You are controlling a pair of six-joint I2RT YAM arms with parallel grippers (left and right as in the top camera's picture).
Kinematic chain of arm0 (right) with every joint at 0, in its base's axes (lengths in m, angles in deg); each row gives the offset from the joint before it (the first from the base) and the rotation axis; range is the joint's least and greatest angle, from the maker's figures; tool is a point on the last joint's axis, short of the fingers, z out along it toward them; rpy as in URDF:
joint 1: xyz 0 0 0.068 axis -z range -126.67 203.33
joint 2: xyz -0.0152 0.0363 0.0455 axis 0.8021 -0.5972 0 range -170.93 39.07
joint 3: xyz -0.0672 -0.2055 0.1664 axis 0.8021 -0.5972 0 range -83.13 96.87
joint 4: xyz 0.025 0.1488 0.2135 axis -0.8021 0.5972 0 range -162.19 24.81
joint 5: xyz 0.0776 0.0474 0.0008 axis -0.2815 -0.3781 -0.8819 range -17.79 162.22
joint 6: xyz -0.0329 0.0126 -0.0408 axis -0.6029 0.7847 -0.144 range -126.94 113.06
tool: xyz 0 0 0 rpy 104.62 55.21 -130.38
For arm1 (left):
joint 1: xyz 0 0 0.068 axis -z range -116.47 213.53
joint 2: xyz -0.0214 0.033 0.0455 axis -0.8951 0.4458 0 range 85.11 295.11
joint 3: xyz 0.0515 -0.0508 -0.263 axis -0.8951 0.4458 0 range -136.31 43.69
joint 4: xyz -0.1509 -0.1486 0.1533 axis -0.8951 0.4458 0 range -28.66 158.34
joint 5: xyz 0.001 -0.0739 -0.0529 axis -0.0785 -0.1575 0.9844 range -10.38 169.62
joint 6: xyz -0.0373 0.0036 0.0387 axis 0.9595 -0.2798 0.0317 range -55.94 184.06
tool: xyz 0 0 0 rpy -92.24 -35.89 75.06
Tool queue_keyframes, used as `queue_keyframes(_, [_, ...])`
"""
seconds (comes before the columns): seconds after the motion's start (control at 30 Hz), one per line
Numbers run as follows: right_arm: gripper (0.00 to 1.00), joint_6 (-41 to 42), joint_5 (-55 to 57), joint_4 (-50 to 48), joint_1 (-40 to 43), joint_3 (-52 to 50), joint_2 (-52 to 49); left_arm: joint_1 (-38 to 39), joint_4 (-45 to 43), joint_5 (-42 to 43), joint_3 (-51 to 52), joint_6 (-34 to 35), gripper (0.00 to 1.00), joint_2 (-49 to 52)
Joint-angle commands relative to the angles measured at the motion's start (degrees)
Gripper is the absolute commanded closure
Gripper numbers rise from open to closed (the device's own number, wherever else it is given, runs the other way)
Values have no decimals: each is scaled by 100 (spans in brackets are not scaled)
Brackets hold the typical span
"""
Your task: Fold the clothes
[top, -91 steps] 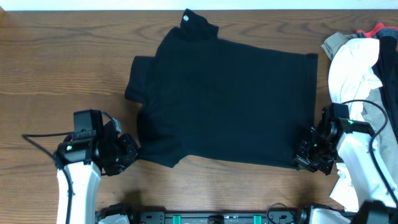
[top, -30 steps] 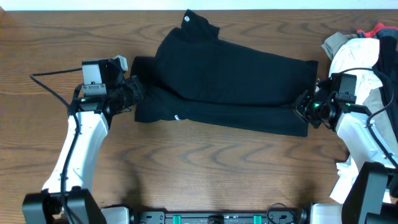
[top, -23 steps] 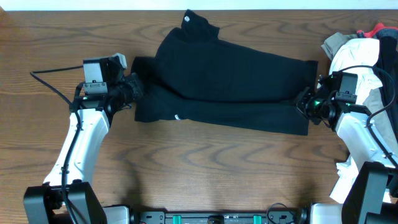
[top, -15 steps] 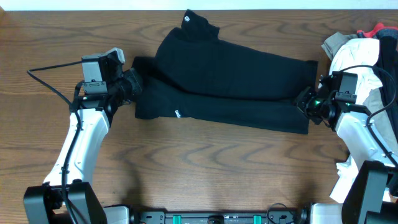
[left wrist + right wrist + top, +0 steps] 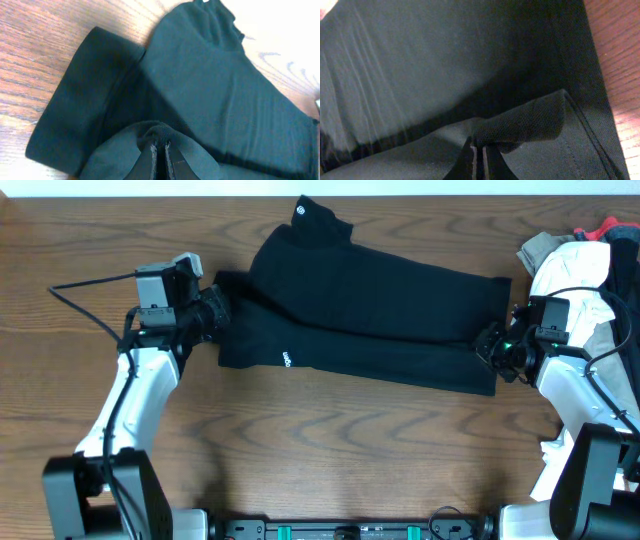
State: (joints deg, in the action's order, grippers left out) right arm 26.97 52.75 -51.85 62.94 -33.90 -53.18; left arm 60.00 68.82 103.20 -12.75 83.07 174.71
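Observation:
The clothes, one black short-sleeved shirt [image 5: 370, 305], lie across the back of the wooden table, a near strip folded back to about the middle. A small white round logo [image 5: 299, 209] shows at the collar and white lettering [image 5: 284, 360] near the front fold. My left gripper [image 5: 212, 315] is shut on a pinch of the shirt's left edge; in the left wrist view the fabric [image 5: 210, 90] bunches over the closed tips [image 5: 160, 147]. My right gripper [image 5: 490, 345] is shut on the right edge, where a cloth fold [image 5: 530, 122] wraps the closed tips [image 5: 479, 147].
A heap of white and grey garments [image 5: 575, 275] lies at the right edge behind my right arm, with something red [image 5: 610, 227] on top. A black cable [image 5: 85, 288] loops off my left wrist. The table's back edge runs just beyond the collar.
Both grippers have carried the shirt's near hem away from the front edge and brought it to about the middle of the shirt. Over the last second the left gripper crept slightly further back; the right barely moved.

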Motion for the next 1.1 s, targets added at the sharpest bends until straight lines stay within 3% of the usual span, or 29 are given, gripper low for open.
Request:
queue_keyframes(0.0, [98, 37, 131, -28, 24, 96, -15, 13, -111, -68, -59, -133, 94, 138])
queue_keyframes(0.1, [97, 35, 146, -26, 24, 96, -15, 13, -219, -70, -59, -133, 94, 186])
queue_keyframes(0.13, [89, 35, 144, -48, 24, 96, -15, 13, -249, -70, -59, -133, 94, 192])
queue_keyframes(0.17, [68, 24, 146, -94, 24, 96, -15, 13, -273, -68, -59, -133, 93, 192])
queue_keyframes(0.2, [54, -66, 142, -146, 24, 96, -15, 13, -291, -66, -59, -129, 87, 192])
queue_keyframes(0.27, [46, -101, 142, -164, 24, 96, -13, 11, -269, -63, -76, -116, 44, 184])
queue_keyframes(0.33, [43, -201, 87, -149, 26, 96, -11, -26, -131, -66, -125, -118, 32, 157])
queue_keyframes(0.6, [41, -579, -483, 170, 35, 98, -7, -313, 1425, 4, -599, -144, 28, -83])
queue_keyframes(0.8, [41, -1056, -828, 614, 28, 98, 11, -256, 2494, 551, -638, -669, 28, -328])
queue_keyframes(1.07, [39, -1617, -997, 1443, 28, 105, 127, -256, 3200, 522, -638, -1169, 28, -459])
